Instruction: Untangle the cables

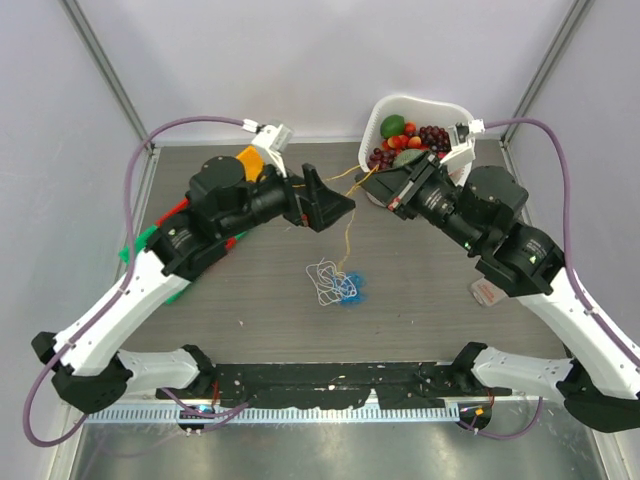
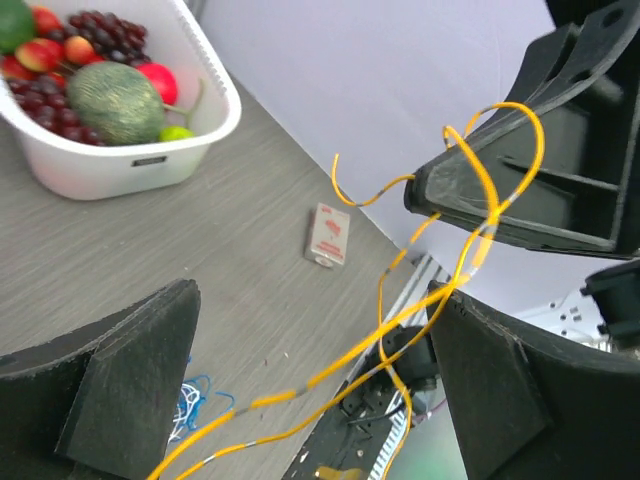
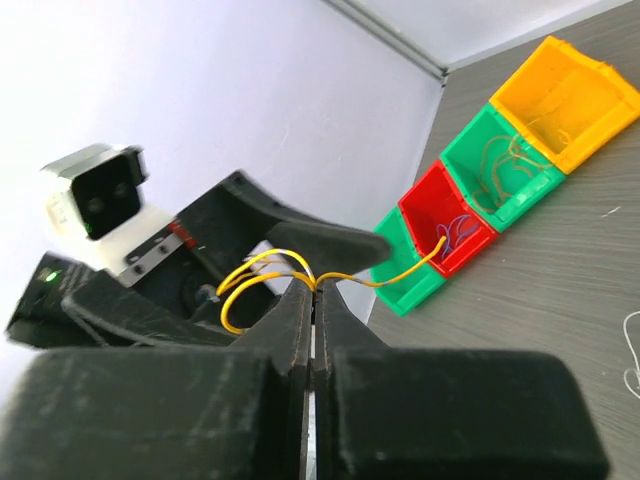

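A yellow-orange cable (image 1: 348, 235) hangs in the air between my two grippers and runs down to the bunch of cables (image 1: 335, 283), white and blue loops lying on the table. My right gripper (image 3: 318, 284) is shut on this yellow cable (image 3: 366, 281) near its upper end, as the top view also shows (image 1: 362, 181). My left gripper (image 2: 312, 300) is open, and the yellow cable (image 2: 274, 399) passes loosely between its fingers without being pinched. In the top view the left gripper (image 1: 335, 195) sits just left of the right one. The blue loops (image 2: 194, 399) show beside the left finger.
A white basket (image 1: 400, 99) of fruit stands at the back right. A row of small bins, red (image 3: 445, 225), green (image 3: 500, 165) and yellow (image 3: 560, 90), lies at the left, partly under my left arm. A small white packet (image 1: 487, 292) lies at the right.
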Tool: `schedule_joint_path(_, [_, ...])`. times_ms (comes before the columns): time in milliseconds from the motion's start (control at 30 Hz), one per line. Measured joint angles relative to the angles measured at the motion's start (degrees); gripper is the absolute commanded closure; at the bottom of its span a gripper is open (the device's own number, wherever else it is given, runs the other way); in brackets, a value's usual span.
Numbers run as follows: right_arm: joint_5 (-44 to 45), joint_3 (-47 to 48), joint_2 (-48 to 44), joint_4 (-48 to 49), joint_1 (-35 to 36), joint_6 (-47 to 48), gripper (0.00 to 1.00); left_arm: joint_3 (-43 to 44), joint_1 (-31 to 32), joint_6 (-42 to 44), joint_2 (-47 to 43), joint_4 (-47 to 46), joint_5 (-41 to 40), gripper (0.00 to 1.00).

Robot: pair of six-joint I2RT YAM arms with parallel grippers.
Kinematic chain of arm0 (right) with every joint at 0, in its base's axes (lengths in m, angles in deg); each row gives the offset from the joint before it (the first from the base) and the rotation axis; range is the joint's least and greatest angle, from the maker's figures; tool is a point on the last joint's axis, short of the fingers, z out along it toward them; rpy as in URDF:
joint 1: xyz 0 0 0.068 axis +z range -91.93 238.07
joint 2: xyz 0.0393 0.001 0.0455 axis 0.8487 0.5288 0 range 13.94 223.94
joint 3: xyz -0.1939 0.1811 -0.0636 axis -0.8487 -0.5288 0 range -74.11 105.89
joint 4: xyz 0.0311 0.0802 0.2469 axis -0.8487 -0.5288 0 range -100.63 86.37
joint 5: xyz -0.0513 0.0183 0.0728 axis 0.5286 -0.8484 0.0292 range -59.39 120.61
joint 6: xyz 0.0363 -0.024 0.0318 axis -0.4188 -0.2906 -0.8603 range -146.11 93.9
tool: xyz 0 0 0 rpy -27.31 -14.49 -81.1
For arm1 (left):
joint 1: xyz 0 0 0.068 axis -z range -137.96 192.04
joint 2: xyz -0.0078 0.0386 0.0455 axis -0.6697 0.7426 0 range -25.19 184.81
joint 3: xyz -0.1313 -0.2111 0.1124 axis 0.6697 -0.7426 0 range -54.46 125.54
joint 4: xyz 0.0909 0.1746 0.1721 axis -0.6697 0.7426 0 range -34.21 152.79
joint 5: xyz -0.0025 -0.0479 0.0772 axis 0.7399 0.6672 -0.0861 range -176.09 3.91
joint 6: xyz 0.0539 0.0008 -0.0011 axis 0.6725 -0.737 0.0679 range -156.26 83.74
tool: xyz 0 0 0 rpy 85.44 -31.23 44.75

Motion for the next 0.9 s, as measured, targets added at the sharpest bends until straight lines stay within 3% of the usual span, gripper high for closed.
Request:
schedule_joint_path(367, [4.7,18.7,15.1,-22.9,-0.2,-1.9,1.00,25.9,0.0,-0.6,4.2,19.5,-12.6,0.00])
schedule_joint_path(567, [4.6,18.8,17.5,-28.7,-0.2,-2.1,0.99,26.8,0.0,3.0,6.4,24.9,-14.6,0.00])
schedule_joint_path(700, [4.6,19.2,17.1,-29.7,-0.4,-2.9,0.99,24.9,0.0,7.4,7.1,25.4,-10.9,0.00])
schedule_joint_path(900, [4.7,19.3,16.9,-29.8,-0.7,-5.9,0.99,23.9,1.1,12.8,10.0,25.7,-7.7,0.13])
